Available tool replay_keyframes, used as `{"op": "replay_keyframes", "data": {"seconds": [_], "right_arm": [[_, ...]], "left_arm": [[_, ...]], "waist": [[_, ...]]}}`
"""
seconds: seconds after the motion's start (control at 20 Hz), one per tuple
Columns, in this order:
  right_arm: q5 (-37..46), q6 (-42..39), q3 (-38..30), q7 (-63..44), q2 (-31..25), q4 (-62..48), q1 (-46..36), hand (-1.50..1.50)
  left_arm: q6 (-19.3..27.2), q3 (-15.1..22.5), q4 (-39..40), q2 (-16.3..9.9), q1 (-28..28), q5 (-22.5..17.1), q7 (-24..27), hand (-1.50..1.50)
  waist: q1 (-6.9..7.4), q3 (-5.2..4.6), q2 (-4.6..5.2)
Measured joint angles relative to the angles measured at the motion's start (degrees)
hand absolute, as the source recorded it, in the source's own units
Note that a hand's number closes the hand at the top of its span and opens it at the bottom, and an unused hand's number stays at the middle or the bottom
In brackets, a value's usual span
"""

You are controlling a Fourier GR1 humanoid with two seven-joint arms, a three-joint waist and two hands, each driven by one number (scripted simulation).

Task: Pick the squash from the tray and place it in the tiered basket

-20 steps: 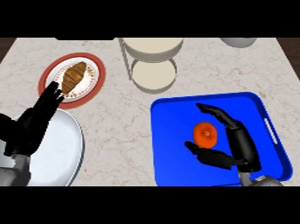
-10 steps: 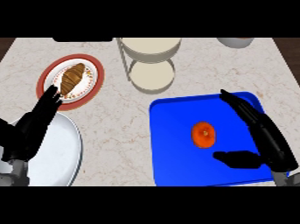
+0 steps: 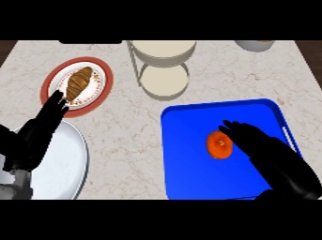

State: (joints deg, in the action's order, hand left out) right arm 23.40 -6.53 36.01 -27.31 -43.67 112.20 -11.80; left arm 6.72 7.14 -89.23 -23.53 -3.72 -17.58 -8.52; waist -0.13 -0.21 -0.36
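An orange squash (image 3: 218,145) lies in the middle of the blue tray (image 3: 191,173) at the lower right. My right hand (image 3: 274,159) lies over the tray just right of the squash, fingers straight and pointing up-left, their tips level with the squash's top edge. It holds nothing. The tiered basket (image 3: 164,65), with cream round tiers on a wire frame, stands at the top centre beyond the tray. My left hand (image 3: 28,138) rests open at the lower left, fingers up, over a white plate.
A red-rimmed plate (image 3: 101,86) with a croissant (image 3: 78,83) sits at the upper left. A large white plate (image 3: 66,168) lies at the lower left under my left hand. A bowl (image 3: 260,44) shows at the top right edge.
My right hand went from curled round the squash to open, swung out to the right, and now has turned back left beside the squash. The squash and left hand stayed put.
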Motion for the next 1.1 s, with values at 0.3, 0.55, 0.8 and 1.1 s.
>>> {"op": "replay_keyframes", "data": {"seconds": [0.3,0.55,0.8,1.1], "right_arm": [[6.19,-4.75,3.59,-12.84,9.89,0.82,-2.54,-1.50],[11.74,-5.39,4.12,-14.75,16.49,-5.92,-3.07,-1.50],[15.85,-4.62,1.78,-10.11,17.76,-11.44,-0.59,-1.50],[22.29,-0.55,-0.14,-4.55,21.73,-20.14,-0.19,-1.50]], "left_arm": [[-1.18,-1.20,0.78,1.11,-0.36,1.15,0.33,0.00],[-2.82,-2.46,1.83,1.91,-1.01,1.69,0.17,0.00],[-3.49,-3.55,1.44,3.14,-0.64,3.13,0.07,0.00],[-3.47,-3.77,-0.69,5.13,0.47,5.25,-0.59,0.00]], "waist": [[0.22,0.19,0.19],[0.28,0.25,0.28],[0.20,0.30,0.27],[0.28,0.35,0.26]]}}
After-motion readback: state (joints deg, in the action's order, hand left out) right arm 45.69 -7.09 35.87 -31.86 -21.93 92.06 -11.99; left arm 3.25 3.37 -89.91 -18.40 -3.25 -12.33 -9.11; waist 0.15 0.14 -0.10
